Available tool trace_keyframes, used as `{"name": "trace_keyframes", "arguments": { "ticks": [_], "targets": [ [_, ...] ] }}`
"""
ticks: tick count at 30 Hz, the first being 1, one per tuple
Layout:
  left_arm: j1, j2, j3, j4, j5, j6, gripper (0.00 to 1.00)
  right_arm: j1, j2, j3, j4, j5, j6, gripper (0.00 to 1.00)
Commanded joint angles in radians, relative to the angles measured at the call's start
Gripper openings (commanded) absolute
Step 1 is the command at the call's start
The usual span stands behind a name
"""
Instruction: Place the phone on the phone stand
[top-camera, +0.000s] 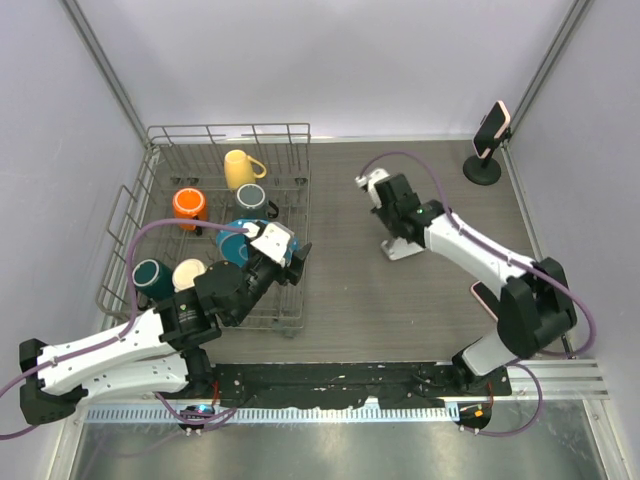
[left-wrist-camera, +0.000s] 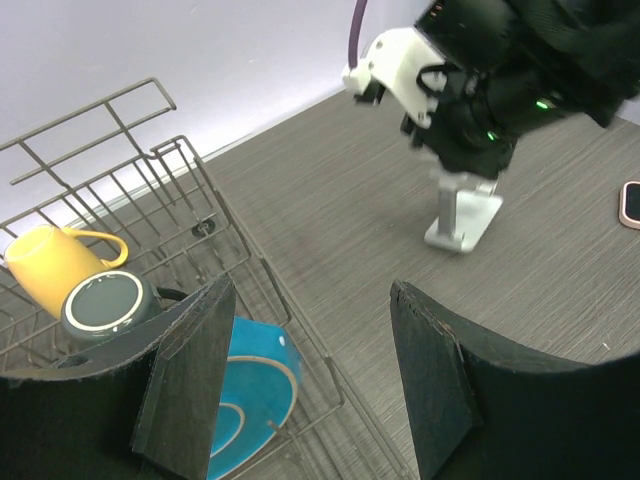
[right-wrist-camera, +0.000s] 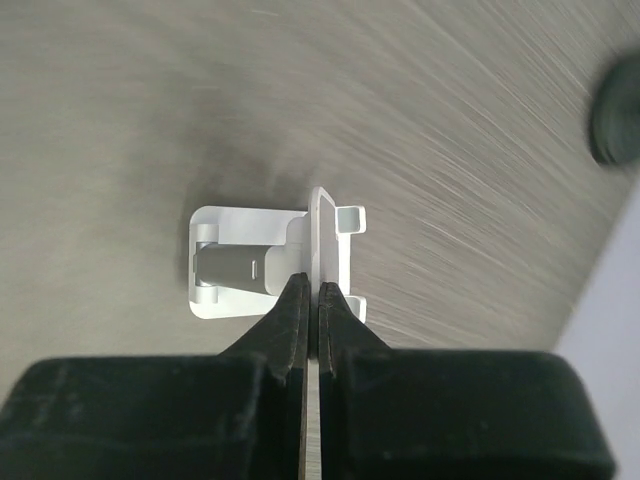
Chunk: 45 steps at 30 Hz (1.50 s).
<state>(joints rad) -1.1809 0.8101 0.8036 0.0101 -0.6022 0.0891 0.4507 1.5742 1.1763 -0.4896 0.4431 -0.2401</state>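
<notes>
Right gripper (right-wrist-camera: 312, 288) clamps white stand (right-wrist-camera: 235, 268), forearm toward 10 o'clock; left gripper (left-wrist-camera: 310, 380) wide at rack's (top-camera: 228, 127) 3 o'clock.

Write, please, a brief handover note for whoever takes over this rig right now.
Left gripper: open, empty, above the right edge of the dish rack.
Right gripper: shut on the back plate of the silver stand, mid-table.
Black phone stand: far right corner, already carrying a pink-edged phone.
Second pink-edged phone: flat on the table beside the right arm.
Done: one phone mounted. Left: silver stand is empty, second phone not yet picked up.
</notes>
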Motion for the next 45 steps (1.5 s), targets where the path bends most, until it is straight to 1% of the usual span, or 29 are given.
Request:
{"name": "trace_keyframes", "arguments": {
  "ticks": [1,2,4,5,6,8,9,10,12,13,14,15,16,20,21,23,24,27,28,29,30,31,32,34,36,37,38,40,45],
  "targets": [
    [-0.005,0.006,0.003,0.048,-0.018,0.012,0.67,0.104,-0.158,-0.081,0.034,-0.283,-0.136,0.0],
    [-0.006,0.006,0.003,0.05,-0.018,0.012,0.67,0.138,-0.195,-0.121,0.043,-0.326,-0.143,0.01],
    [-0.005,0.011,0.003,0.05,-0.018,0.014,0.67,0.169,-0.22,-0.145,0.036,-0.368,-0.171,0.0],
    [-0.005,0.011,0.002,0.051,-0.019,0.015,0.67,0.196,-0.224,-0.153,0.023,-0.362,-0.172,0.01],
    [-0.005,0.014,0.003,0.051,-0.019,0.015,0.67,0.209,-0.223,-0.15,0.005,-0.35,-0.168,0.04],
    [-0.005,0.017,0.003,0.051,-0.021,0.017,0.67,0.226,-0.223,-0.144,-0.047,-0.311,-0.151,0.19],
    [-0.005,0.015,0.002,0.051,-0.021,0.017,0.67,0.236,-0.23,-0.145,-0.059,-0.269,-0.142,0.25],
    [-0.005,0.017,0.002,0.051,-0.021,0.018,0.67,0.241,-0.24,-0.15,-0.069,-0.252,-0.13,0.34],
    [-0.005,0.018,0.003,0.051,-0.021,0.018,0.67,0.249,-0.27,-0.165,-0.073,-0.216,-0.111,0.4],
    [-0.005,0.018,0.005,0.051,-0.022,0.018,0.67,0.25,-0.278,-0.165,-0.079,-0.207,-0.101,0.49],
    [-0.005,0.018,0.002,0.051,-0.021,0.02,0.67,0.253,-0.283,-0.164,-0.087,-0.204,-0.07,0.52],
    [-0.005,0.02,0.002,0.053,-0.022,0.021,0.67,0.255,-0.286,-0.159,-0.095,-0.208,-0.056,0.62],
    [-0.005,0.02,0.002,0.053,-0.024,0.021,0.67,0.256,-0.287,-0.158,-0.102,-0.202,-0.036,0.64],
    [-0.005,0.026,0.002,0.053,-0.025,0.024,0.67,0.266,-0.264,-0.101,-0.136,-0.153,0.097,0.69],
    [-0.005,0.027,0.002,0.053,-0.027,0.024,0.67,0.269,-0.266,-0.086,-0.138,-0.146,0.161,0.69],
    [-0.005,0.031,0.002,0.053,-0.027,0.027,0.67,0.275,-0.267,-0.043,-0.124,-0.144,0.237,0.7],
    [-0.005,0.031,0.003,0.053,-0.027,0.026,0.67,0.275,-0.264,-0.029,-0.112,-0.153,0.322,0.7],
    [-0.005,0.029,0.002,0.054,-0.028,0.028,0.67,0.275,-0.241,-0.009,-0.023,-0.205,0.494,0.72],
    [-0.006,0.026,0.002,0.054,-0.033,0.028,0.67,0.275,-0.229,-0.009,0.038,-0.23,0.619,0.72],
    [-0.005,0.026,0.0,0.056,-0.036,0.031,0.67,0.275,-0.214,-0.013,0.069,-0.256,0.681,0.72],
    [-0.005,0.026,-0.001,0.06,-0.039,0.034,0.67,0.275,-0.18,-0.015,0.094,-0.262,0.756,0.69],
    [-0.005,0.024,-0.003,0.062,-0.047,0.037,0.67,0.275,-0.157,-0.017,0.133,-0.273,0.868,0.62],
    [-0.005,0.024,-0.003,0.064,-0.05,0.041,0.67,0.273,-0.139,-0.011,0.141,-0.279,0.91,0.56],
    [-0.005,0.021,-0.007,0.07,-0.056,0.044,0.66,0.276,-0.086,0.012,0.103,-0.233,0.944,0.44],
    [-0.005,0.018,-0.009,0.073,-0.062,0.049,0.67,0.278,-0.071,0.022,0.085,-0.173,0.983,0.4],
    [-0.005,0.017,-0.01,0.074,-0.062,0.049,0.67,0.278,-0.066,0.019,0.089,-0.175,0.989,0.35],
    [-0.005,0.014,-0.011,0.076,-0.062,0.049,0.67,0.281,-0.063,0.016,0.092,-0.176,0.986,0.33],
    [-0.005,0.015,-0.009,0.074,-0.062,0.049,0.67,0.318,-0.042,0.029,0.059,-0.112,0.97,0.31],
    [-0.005,0.009,-0.01,0.074,-0.057,0.047,0.67,0.396,0.042,0.077,-0.033,0.032,0.898,0.3]
  ]
}}
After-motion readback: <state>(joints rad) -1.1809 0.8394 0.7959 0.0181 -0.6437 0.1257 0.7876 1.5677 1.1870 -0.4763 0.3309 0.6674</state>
